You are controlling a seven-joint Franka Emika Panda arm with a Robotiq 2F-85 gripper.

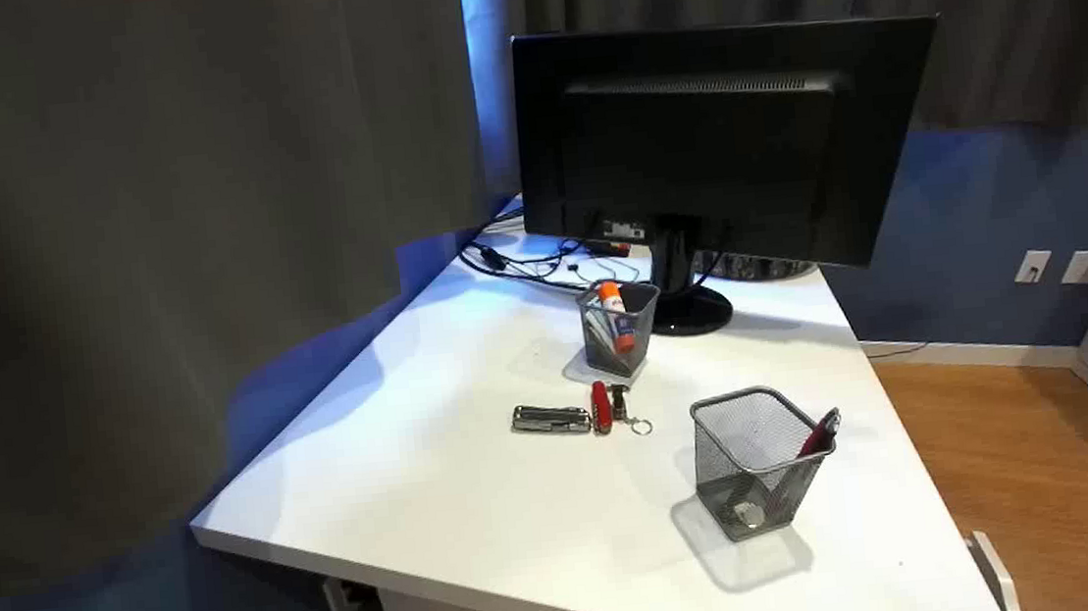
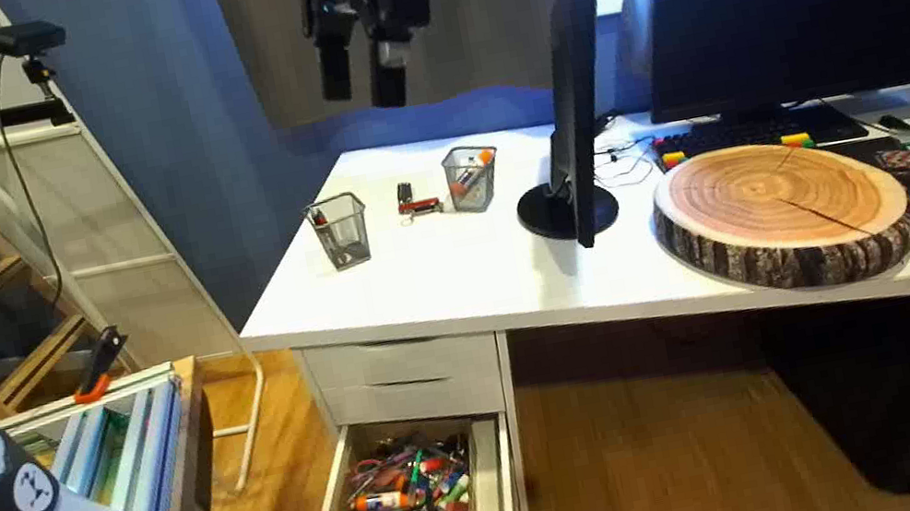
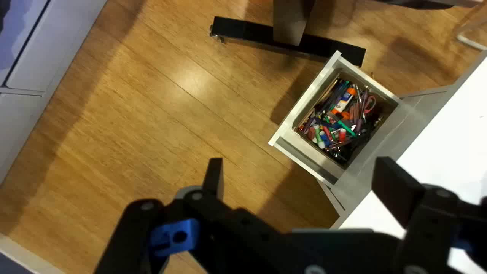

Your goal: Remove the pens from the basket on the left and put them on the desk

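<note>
The pens (image 1: 816, 435), at least one red, lean steeply inside the mesh basket (image 1: 745, 485), tops reaching the rim along one wall, and the basket stands upright on the worktop (image 1: 441, 482). In an exterior view the hand (image 2: 363, 89) hangs empty, fingers (image 3: 215, 179) well apart, with the pens lower and toward that view's left; depth between them cannot be told, and the wrist view shows floor (image 3: 163, 140) and drawer (image 3: 305, 99), not the basket. Assessment: sideways travel, then descent along the pens' tilted long axis, is called for.
</note>
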